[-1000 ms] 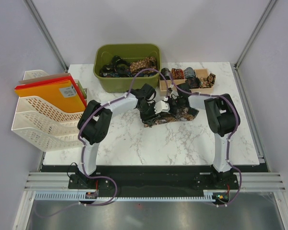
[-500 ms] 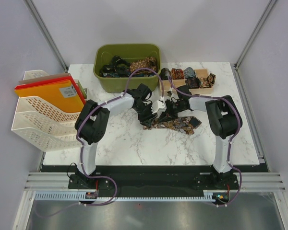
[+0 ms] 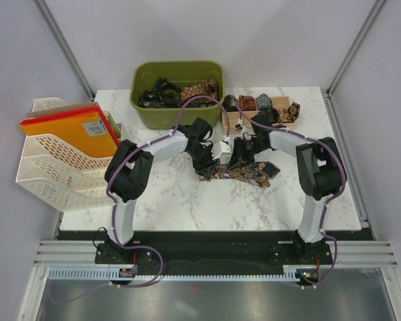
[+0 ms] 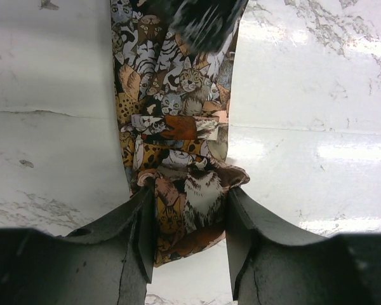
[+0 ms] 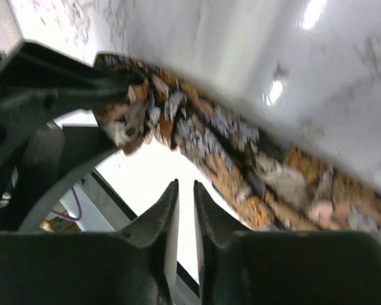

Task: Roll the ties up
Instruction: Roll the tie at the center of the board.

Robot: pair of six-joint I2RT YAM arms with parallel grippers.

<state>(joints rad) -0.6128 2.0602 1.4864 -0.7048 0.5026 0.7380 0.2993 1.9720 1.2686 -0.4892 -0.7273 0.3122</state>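
A cat-print tie [image 3: 248, 172] lies stretched across the marble table [image 3: 187, 200]. My left gripper [image 3: 210, 163] is at its left end. In the left wrist view the tie [image 4: 178, 136] runs away from me, and its folded end sits between the jaws of the left gripper [image 4: 189, 236], which press on both its edges. My right gripper [image 3: 238, 158] hovers over the tie's middle. In the blurred right wrist view the right gripper [image 5: 185, 210] is parted only by a narrow slit with nothing in it, and the tie [image 5: 241, 152] lies beyond its tips.
A green bin [image 3: 177, 67] at the back holds several loose ties [image 3: 199, 87]. To its right a wooden box [image 3: 285, 124] holds rolled ties [image 3: 263, 103]. White file trays [image 3: 53, 167] with orange folders [image 3: 87, 130] stand at the left edge.
The tie already lay stretched out to the right a second ago. The right gripper has lifted off it and moved slightly back.
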